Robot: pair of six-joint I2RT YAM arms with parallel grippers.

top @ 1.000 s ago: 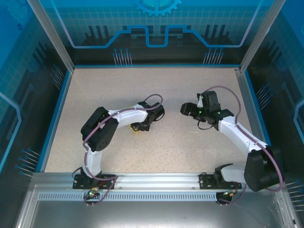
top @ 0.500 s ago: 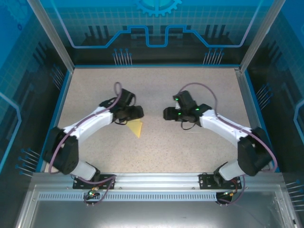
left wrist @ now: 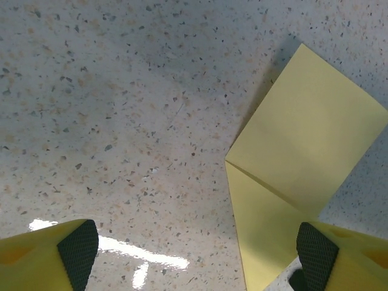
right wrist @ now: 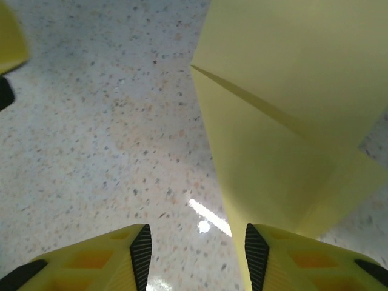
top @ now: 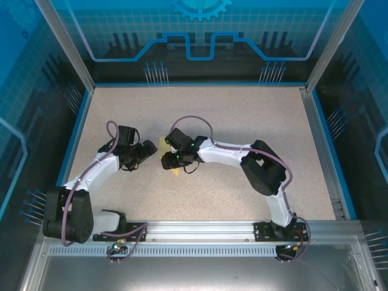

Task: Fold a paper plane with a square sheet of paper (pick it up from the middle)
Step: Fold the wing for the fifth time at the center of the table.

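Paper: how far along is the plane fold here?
Done: the paper carries at least one fold, a creased flap over a narrower layer. In hand: nothing gripped; left gripper and right gripper stand open by it. Left: no finished dart yet, so further folds.

Left arm [top: 97, 173] and right arm [top: 224, 153]: white links, black joints, a purple cable [top: 189, 119] leading out from each base [top: 110, 229]. Green lights [top: 176, 156] farthest from the base. Yellow fingers [left wrist: 33, 267], black pads [right wrist: 140, 251].
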